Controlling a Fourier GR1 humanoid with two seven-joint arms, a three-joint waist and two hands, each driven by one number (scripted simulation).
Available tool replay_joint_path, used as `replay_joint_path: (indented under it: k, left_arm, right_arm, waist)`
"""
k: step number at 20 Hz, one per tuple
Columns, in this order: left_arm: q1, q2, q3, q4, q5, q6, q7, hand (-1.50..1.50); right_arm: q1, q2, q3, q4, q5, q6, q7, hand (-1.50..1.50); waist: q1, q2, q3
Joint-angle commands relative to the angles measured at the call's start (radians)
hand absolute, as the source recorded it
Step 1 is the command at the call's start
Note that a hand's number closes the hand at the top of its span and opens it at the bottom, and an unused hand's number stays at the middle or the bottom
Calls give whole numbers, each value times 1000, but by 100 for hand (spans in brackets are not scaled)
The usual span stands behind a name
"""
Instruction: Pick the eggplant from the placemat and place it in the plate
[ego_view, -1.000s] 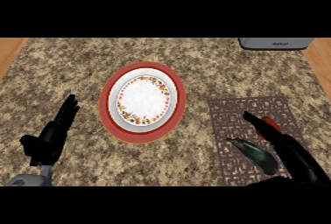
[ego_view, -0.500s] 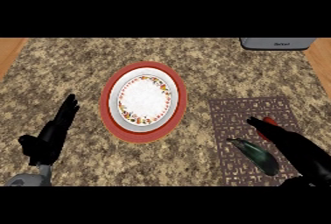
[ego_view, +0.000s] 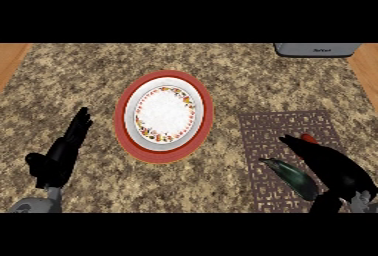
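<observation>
The eggplant (ego_view: 290, 177), dark and glossy with a green stem end, lies on the near part of the brown lattice placemat (ego_view: 266, 130) at the right. My right hand (ego_view: 334, 167) is directly to its right, fingers straight and pointing up-left, thumb low beside the eggplant's near end; the hand is open. A small red thing (ego_view: 308, 139) shows just past the fingers. The plate (ego_view: 203, 102), red-rimmed with a white, flower-patterned centre, sits left of the mat. My left hand (ego_view: 63, 155) rests open at the lower left.
A grey appliance (ego_view: 317, 49) stands at the back right edge of the speckled counter (ego_view: 88, 85). Wood shows beyond the counter's left and right sides.
My right hand has shifted slightly towards the near edge, alongside the eggplant. The eggplant, the plate and the left hand have stayed where they were.
</observation>
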Motion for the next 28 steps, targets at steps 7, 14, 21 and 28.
replay_joint_path:
  k: [7, 14, 21, 28]
  left_arm:
    - [14, -47, 48, -16, -54, -27, 13, 0]
    - [21, -85, 52, 41, -105, -55, -49, 0]
    - [-33, -53, 118, 60, -85, -107, -15, 0]
    - [8, -88, 104, -2, -102, -73, 6, 0]
  right_arm:
    - [-56, 116, -49, 191, 144, 101, -88, -150]
    - [1, 190, -7, 230, 309, 44, -96, -150]
    - [-57, 213, -55, 390, 322, 69, -250, 150]
    - [-13, 209, -12, 419, 379, 16, -367, 150]
  waist:
    - [2, 0, 0]
    - [-2, 0, 0]
    - [-1, 1, 0]
    - [-1, 0, 0]
